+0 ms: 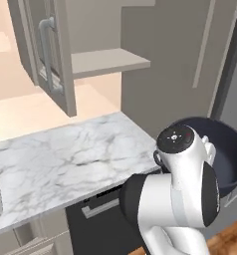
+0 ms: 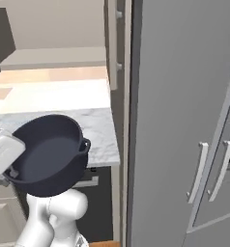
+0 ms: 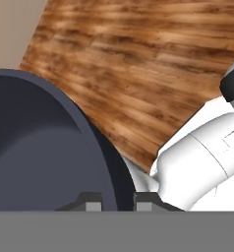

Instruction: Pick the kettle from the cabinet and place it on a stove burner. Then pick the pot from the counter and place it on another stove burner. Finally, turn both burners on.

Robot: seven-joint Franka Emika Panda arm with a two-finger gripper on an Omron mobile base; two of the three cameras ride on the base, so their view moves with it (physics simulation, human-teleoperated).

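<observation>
Hanging in the air beyond the front edge of the white grey-veined marble counter [image 1: 65,159], the wide round dark blue-grey pot [image 2: 49,154] is lifted clear of that slab and tilted. The two-finger gripper [image 3: 116,199] is clenched on the pot's rim, one dark fingertip on each side of the wall. Above the counter, the beige-grey wall cabinet [image 1: 108,60] stands with its door open. Brown wooden plank flooring [image 3: 138,64] lies below the pot.
</observation>
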